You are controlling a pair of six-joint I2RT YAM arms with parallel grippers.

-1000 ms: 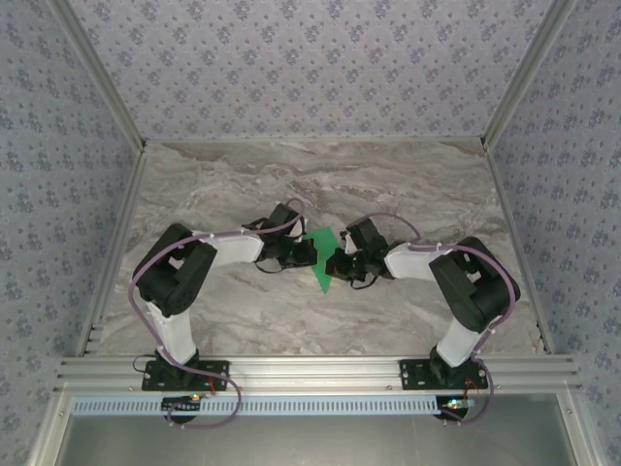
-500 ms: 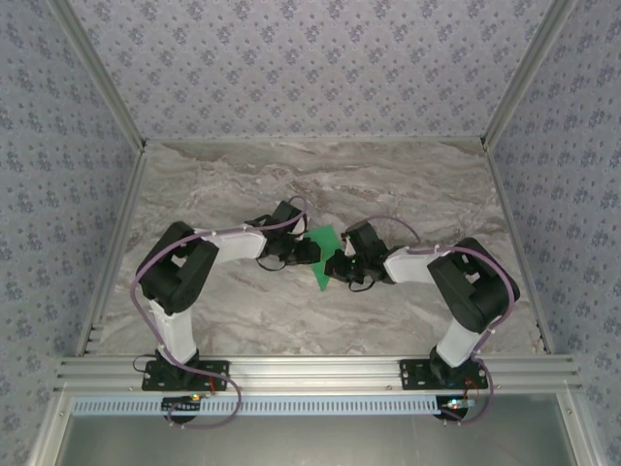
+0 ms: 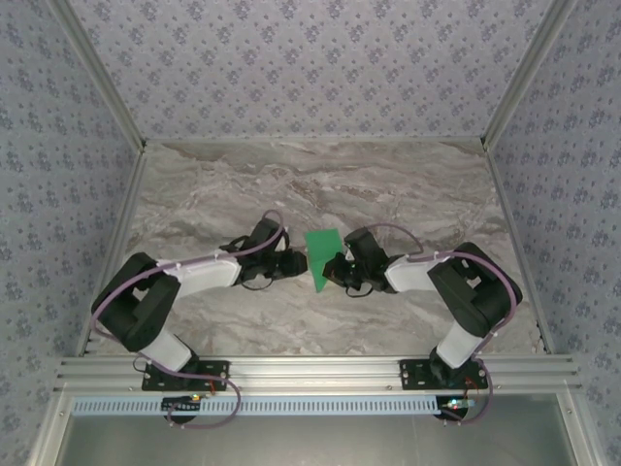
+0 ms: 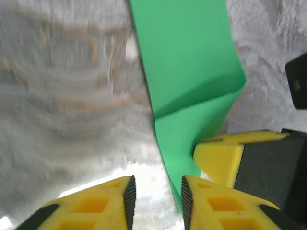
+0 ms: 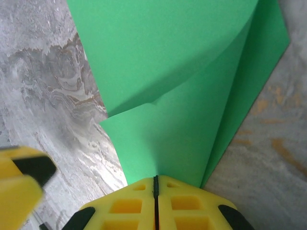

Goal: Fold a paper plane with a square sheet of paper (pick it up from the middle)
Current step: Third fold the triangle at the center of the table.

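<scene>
The square sheet of paper [image 3: 323,254] is bright green and folded over on itself, with a crease across it, at mid-table. In the right wrist view the sheet [image 5: 182,96] fans out from my right gripper [image 5: 155,181], which is shut on its near edge. My right gripper [image 3: 335,270] sits at the sheet's lower right edge. My left gripper [image 3: 298,262] is just left of the sheet, open. In the left wrist view the sheet [image 4: 187,62] ends beside the right pad of my left gripper [image 4: 158,194], and bare table shows between the jaws. No paper plane shape is in view.
The marble-patterned table [image 3: 388,184] is walled by patterned panels at the back and both sides. An aluminium rail [image 3: 310,371] runs along the near edge with both arm bases. One yellow finger [image 4: 218,158] of the right gripper shows in the left wrist view.
My left gripper has opened and let go of the sheet, and its arm has risen a little and stretched out from the left. The right gripper has stayed shut on the sheet.
</scene>
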